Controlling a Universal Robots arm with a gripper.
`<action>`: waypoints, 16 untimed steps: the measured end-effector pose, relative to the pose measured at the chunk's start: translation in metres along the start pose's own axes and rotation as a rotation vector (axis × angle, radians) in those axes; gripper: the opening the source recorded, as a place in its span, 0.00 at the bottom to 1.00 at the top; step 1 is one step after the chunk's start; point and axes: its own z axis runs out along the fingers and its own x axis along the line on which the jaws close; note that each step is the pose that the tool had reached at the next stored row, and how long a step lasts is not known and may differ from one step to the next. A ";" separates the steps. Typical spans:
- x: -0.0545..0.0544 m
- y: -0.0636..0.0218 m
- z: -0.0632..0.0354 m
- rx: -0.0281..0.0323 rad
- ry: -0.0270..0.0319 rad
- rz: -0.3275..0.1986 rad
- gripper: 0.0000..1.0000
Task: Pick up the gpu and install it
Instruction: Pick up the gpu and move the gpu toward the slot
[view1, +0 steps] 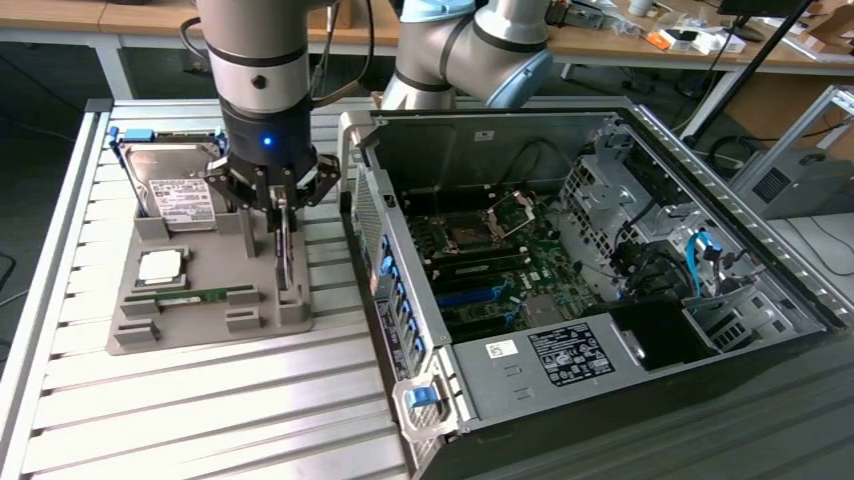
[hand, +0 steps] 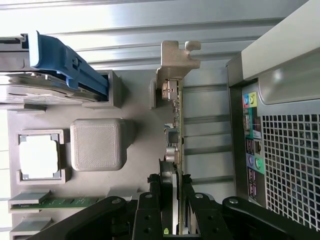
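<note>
PC case (view1: 400, 300): open, ext. view's right, just beside tray.
Tray (view1: 174, 335): grey parts holder.
Gpu (hand: 176, 115): on edge in tray slot on case side.
Gripper (hand: 172, 182): clamped on gpu's upper edge.
Tip: prob. pull straight up, card vertical, no twist vs slot.

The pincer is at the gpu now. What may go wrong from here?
1. The pincer grips the gpu near one end, far from its metal bracket; the card may tilt when lifted.
2. The card stands on edge in the grey holder; it may snag and drag it.
3. The computer case is close beside; the bracket may hit it.
</note>
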 end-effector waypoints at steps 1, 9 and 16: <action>0.000 0.0000 -0.0005 0.0000 0.0000 0.000 0.27; 0.000 0.0002 -0.0039 0.0000 -0.0001 0.000 0.27; 0.000 0.0003 -0.0077 0.0000 0.0000 0.000 0.27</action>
